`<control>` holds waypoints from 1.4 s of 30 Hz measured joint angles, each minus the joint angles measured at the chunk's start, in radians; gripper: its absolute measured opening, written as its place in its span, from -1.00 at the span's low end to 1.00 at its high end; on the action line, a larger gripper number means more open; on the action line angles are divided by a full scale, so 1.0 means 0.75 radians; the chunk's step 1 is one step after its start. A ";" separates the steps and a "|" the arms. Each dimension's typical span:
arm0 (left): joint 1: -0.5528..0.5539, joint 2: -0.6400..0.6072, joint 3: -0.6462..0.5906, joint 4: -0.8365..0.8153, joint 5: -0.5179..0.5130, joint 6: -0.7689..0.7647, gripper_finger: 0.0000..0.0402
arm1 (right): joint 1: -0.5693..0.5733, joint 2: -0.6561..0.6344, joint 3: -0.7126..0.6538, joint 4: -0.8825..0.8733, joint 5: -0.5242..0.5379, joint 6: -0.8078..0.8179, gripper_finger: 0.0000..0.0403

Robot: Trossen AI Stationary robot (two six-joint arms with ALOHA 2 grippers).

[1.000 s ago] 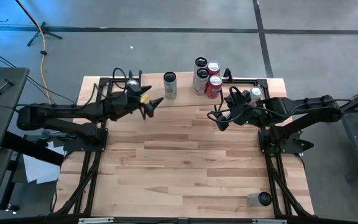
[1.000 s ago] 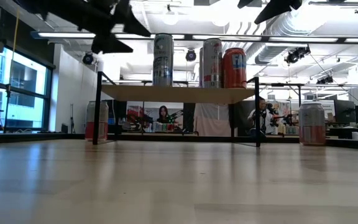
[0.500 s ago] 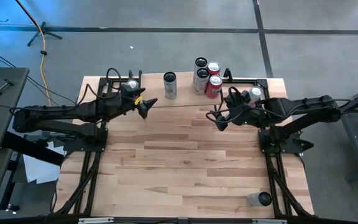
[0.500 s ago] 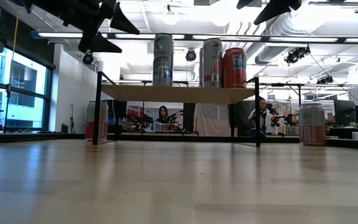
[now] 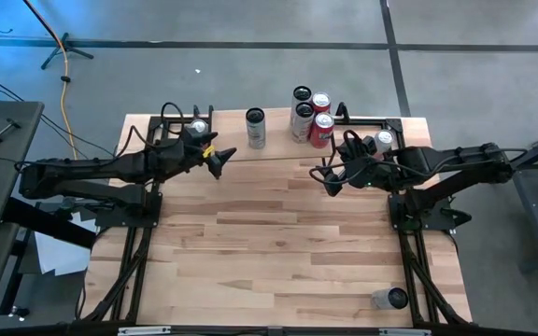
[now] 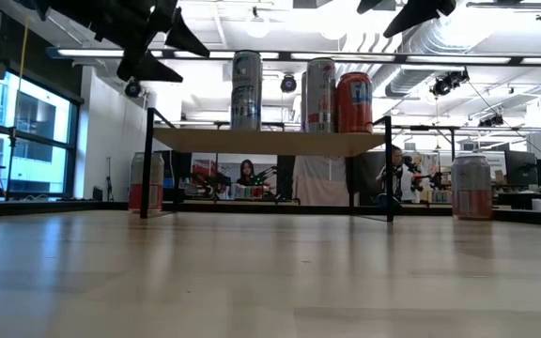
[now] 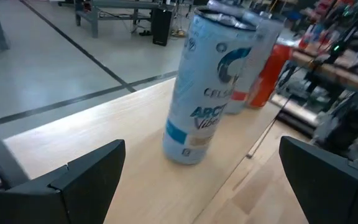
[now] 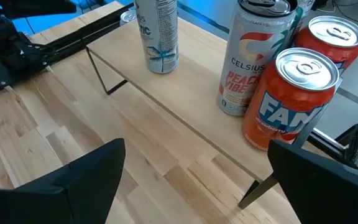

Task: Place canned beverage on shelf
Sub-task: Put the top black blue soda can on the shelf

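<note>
A low shelf (image 5: 278, 145) with a light wood plank top and thin black wire legs stands at the far edge of a wooden table (image 5: 269, 252). Five drink cans already stand upright on it: a tall pale blue and white can (image 5: 255, 128) alone toward the left, and a close cluster of two tall white cans (image 8: 248, 59), an orange can (image 8: 289, 98) and another red can (image 8: 331, 37) toward the right. More cans wait off the shelf: one on the table at each far corner (image 6: 146, 181) (image 6: 471, 185), and a silver can (image 5: 389, 299) near the table's front right edge. Judging by this, the task is partly done.

The left gripper (image 5: 224, 159) hovers in the air just in front of the pale blue can, fingers spread apart and holding nothing. The right gripper (image 5: 328, 177) hovers in front of the cluster, also open and empty, well apart from the silver can.
</note>
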 joint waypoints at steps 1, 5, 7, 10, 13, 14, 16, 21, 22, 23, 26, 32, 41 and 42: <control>0.000 0.000 0.000 0.010 0.013 -0.026 0.92 | 0.000 0.000 0.000 0.000 0.000 0.000 0.89; 0.036 -0.009 0.000 0.075 0.202 -0.074 0.92 | 0.000 0.000 0.000 0.000 0.000 0.000 0.89; 0.083 -0.008 0.001 0.109 0.345 0.004 0.92 | 0.000 0.000 0.000 0.000 0.000 0.000 0.89; 0.191 0.008 0.001 0.112 0.516 0.152 0.92 | 0.000 0.000 0.000 0.000 0.000 -0.001 0.89; 0.334 0.025 0.001 0.108 0.720 0.301 0.92 | 0.000 0.000 0.000 0.000 -0.021 0.005 0.89; 0.383 0.029 0.001 0.116 0.790 0.352 0.91 | 0.000 0.000 0.000 0.000 -0.030 0.006 0.89; 0.478 0.042 0.001 0.145 0.900 0.449 0.89 | 0.000 0.000 0.000 0.000 -0.037 0.006 0.89; 0.683 0.123 0.002 0.282 1.139 0.506 0.68 | 0.000 -0.001 0.000 0.000 -0.037 0.010 0.89; 0.713 0.148 0.002 0.304 1.181 0.500 0.58 | 0.000 -0.001 0.000 0.000 -0.037 0.010 0.89; 0.735 0.178 0.002 0.329 1.218 0.492 0.46 | 0.000 -0.001 0.000 0.000 -0.036 0.010 0.89; 0.780 0.269 0.002 0.378 1.284 0.476 -0.02 | 0.000 -0.001 0.000 0.006 -0.028 0.010 0.89; 0.840 0.413 0.002 0.529 1.413 0.399 -0.92 | 0.000 -0.001 0.000 0.006 -0.027 0.010 0.89; 0.841 0.517 0.002 0.646 1.479 0.361 -1.00 | 0.000 -0.001 -0.001 0.005 -0.025 0.010 0.89; 0.841 0.520 0.002 0.644 1.481 0.361 -1.00 | 0.000 -0.001 -0.001 0.006 -0.025 0.010 0.89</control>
